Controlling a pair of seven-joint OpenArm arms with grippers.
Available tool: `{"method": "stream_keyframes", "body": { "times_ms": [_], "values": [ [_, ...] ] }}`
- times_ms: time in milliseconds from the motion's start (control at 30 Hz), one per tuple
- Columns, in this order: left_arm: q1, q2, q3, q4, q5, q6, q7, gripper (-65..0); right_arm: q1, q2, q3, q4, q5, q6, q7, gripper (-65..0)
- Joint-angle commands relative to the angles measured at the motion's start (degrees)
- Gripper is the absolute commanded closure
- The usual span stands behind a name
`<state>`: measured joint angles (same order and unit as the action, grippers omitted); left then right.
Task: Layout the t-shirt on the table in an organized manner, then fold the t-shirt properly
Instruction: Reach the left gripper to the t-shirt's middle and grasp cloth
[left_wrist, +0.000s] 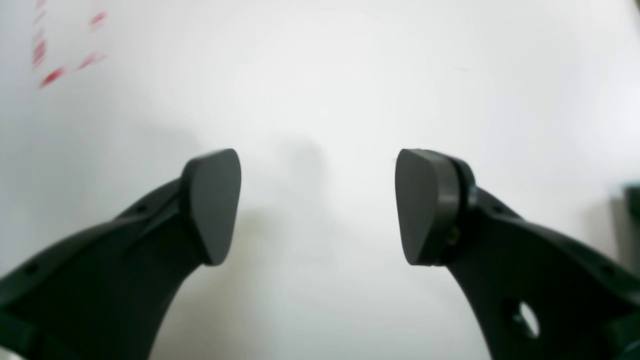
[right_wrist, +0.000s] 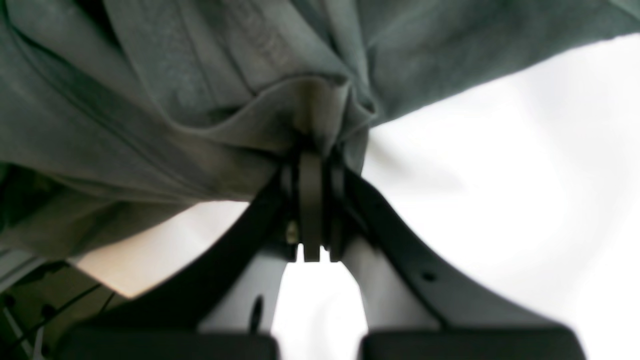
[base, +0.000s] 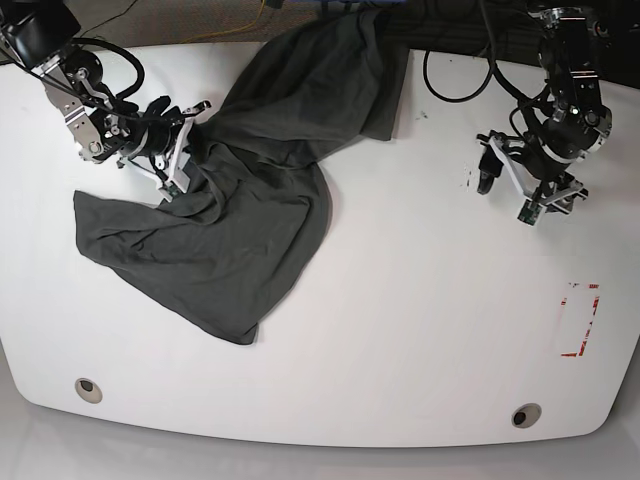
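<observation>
The dark grey t-shirt (base: 250, 180) lies crumpled on the white table (base: 420, 300), running from the far edge at the top middle down to the left half. Part of it drapes over the far edge. My right gripper (base: 185, 150) is at the shirt's left side. The right wrist view shows it (right_wrist: 312, 150) shut on a bunched fold of the shirt (right_wrist: 200, 75), with white table (right_wrist: 500, 150) below. My left gripper (base: 508, 195) is open and empty over bare table at the right, far from the shirt. In the left wrist view it (left_wrist: 318, 205) has its pads wide apart above the table (left_wrist: 320, 75).
A red tape rectangle (base: 580, 320) marks the table near the right edge and shows blurred in the left wrist view (left_wrist: 50, 60). Two round grommets (base: 88, 389) (base: 526, 414) sit near the front edge. Black cables (base: 460, 80) loop at the back right.
</observation>
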<state>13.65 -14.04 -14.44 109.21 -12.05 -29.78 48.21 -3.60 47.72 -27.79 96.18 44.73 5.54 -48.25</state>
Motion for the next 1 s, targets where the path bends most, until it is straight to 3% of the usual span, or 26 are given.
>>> {"method": "stream_keyframes", "body": {
  "times_ms": [0, 333, 567, 800, 967],
  "values": [
    [-0.42, -0.68, 1.65, 1.17, -0.39, -1.03, -1.04, -45.0, 0.12, 0.5, -0.12, -0.75, -2.93, -1.36, -1.9, 0.0],
    [-2.0, -0.59, 11.05, 1.25, -0.56, -1.21, -1.04, -45.4, 0.3, -1.61, -0.12, -0.75, -3.19, -1.54, -1.9, 0.0],
    [-4.99, -0.24, 21.16, 1.17, -0.39, -0.77, -1.04, -45.1, 0.3, -2.49, -0.12, -0.75, -3.19, -1.54, -1.9, 0.0],
    [-10.35, 3.89, 26.35, 0.81, -0.12, -0.68, -1.04, -45.1, 0.3, -3.81, -0.21, -0.75, -3.28, -1.54, -1.82, 0.0],
    [-15.36, 8.81, 27.67, -1.65, 1.2, -0.42, -0.86, -45.4, 0.3, -4.08, -0.21, -0.75, -3.28, -1.63, -1.82, 0.0]
  ]
}}
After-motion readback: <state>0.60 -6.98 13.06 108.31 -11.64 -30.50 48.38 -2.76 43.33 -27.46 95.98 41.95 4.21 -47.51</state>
